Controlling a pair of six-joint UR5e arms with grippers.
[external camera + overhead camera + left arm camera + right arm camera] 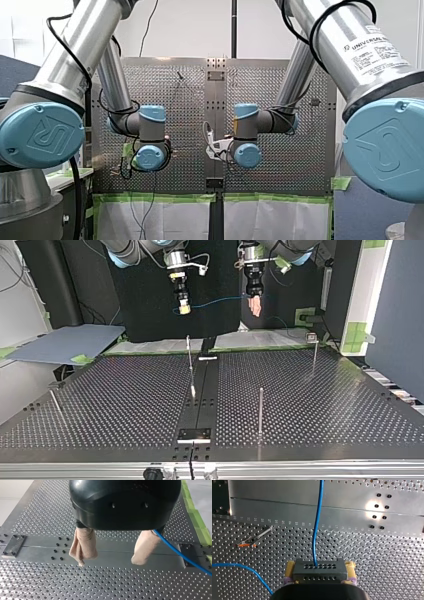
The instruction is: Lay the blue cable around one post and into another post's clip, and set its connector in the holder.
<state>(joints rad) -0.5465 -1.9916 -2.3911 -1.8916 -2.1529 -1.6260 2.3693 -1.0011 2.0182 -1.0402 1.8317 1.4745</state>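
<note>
Right gripper (320, 567) clamped on connector (319, 573), long axis crosswise between yellow pads (290, 566); blue cable (318, 525) leaving ahead, 12 o'clock. Left gripper (111, 558) spread wide, cable passing beside one finger (145, 547) toward 4 o'clock.

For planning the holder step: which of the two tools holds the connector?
My right tool: its yellow pads are shut on the black connector. My left tool's beige pads stand apart.

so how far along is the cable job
Done: my right gripper is shut on the connector, held high above the table. In hand: the blue cable runs through the air from it to my left gripper, which is open. Left: the posts stand bare, so looping, clipping and seating the connector all remain.
</note>
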